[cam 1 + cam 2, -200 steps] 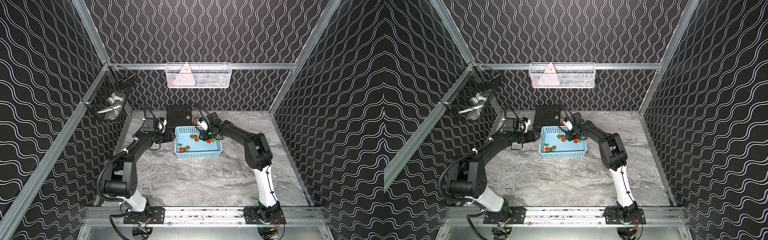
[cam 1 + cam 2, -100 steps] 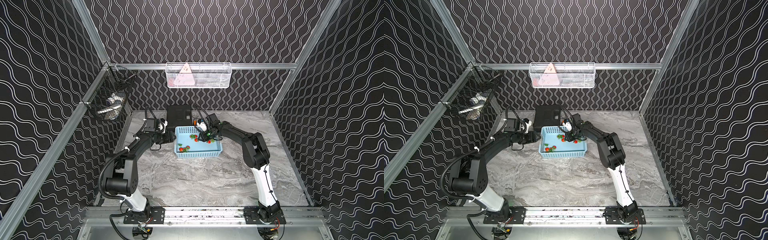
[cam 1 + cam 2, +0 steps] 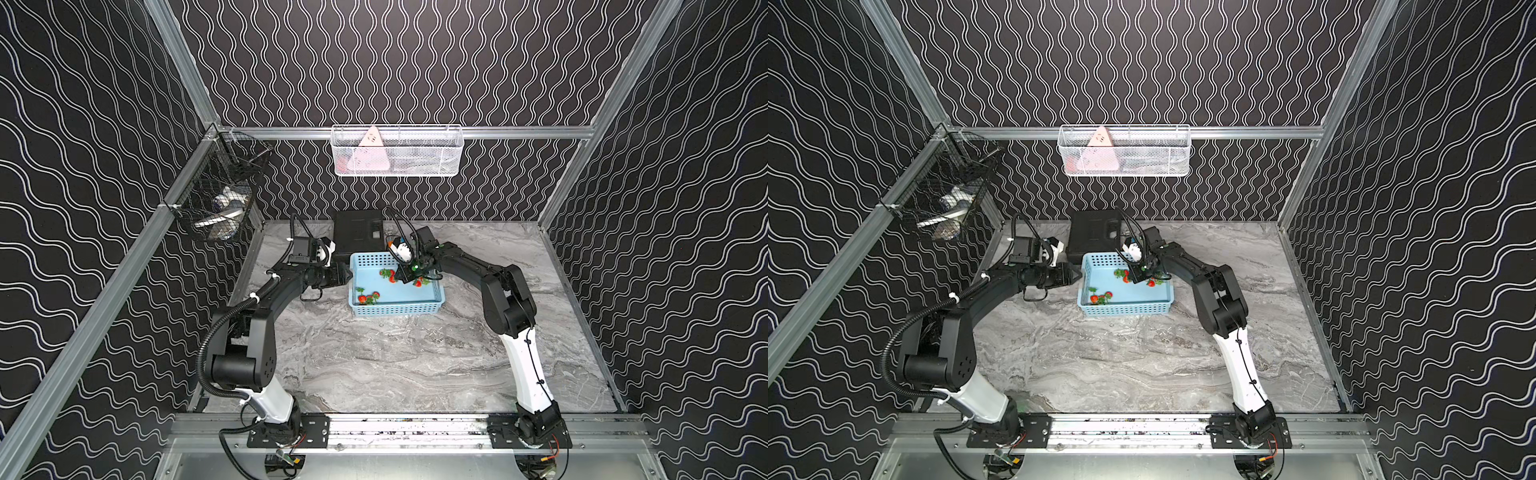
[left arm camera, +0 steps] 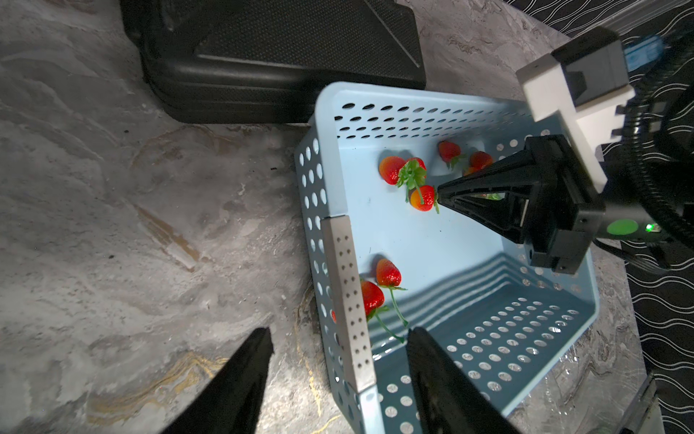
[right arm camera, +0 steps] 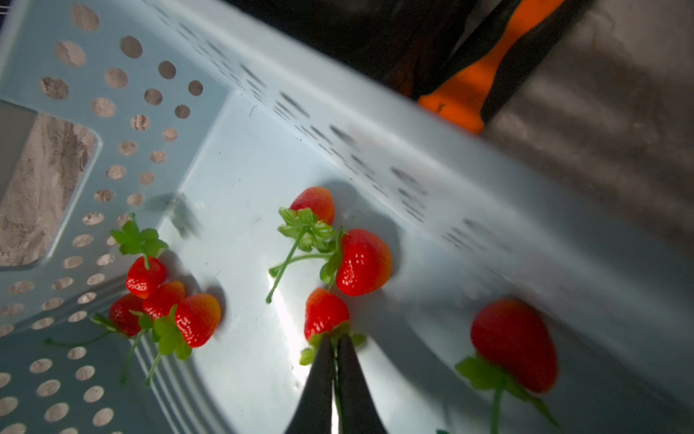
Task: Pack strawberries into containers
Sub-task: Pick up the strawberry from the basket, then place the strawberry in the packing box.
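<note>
Your right gripper (image 5: 334,344) is pinched tight on the leafy cap of one strawberry (image 5: 325,312) inside the blue basket (image 3: 399,308), near mid-frame in both top views. Your left gripper (image 4: 338,334) stands apart, straddling the basket's wall. The other strawberries (image 5: 165,304) lie on its floor.

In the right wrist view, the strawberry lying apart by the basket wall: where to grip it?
Likely by its stem beside the leafy cap, approaching from the open basket floor: the stem points away from the wall, and the rounded strawberry offers no flat faces.
</note>
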`<state>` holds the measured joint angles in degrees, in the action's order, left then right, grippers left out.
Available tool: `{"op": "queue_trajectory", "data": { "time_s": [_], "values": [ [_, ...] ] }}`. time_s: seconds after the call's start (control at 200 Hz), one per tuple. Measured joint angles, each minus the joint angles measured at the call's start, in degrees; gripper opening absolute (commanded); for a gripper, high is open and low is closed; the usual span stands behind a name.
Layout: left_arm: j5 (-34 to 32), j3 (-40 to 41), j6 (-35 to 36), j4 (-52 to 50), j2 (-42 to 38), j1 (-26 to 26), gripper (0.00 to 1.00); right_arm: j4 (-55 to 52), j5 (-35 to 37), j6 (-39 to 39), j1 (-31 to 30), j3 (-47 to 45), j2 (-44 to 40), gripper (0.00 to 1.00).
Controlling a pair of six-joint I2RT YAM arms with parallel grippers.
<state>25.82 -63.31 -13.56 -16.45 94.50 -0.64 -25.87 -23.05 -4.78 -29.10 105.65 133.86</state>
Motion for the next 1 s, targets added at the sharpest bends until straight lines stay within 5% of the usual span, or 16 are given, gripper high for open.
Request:
{"op": "queue_trajectory", "data": {
  "time_s": [0.485,1.001],
  "values": [
    [0.1,-0.5,0.2,-0.7,0.0,0.0,0.62,-1.2,0.8,-0.7,0.0,-5.6,-15.5,0.0],
    [0.9,-1.3,0.2,-0.9,-0.1,0.0,0.62,-9.8,6.7,7.4,0.0,-41.9,-57.7,0.0]
  ]
}}
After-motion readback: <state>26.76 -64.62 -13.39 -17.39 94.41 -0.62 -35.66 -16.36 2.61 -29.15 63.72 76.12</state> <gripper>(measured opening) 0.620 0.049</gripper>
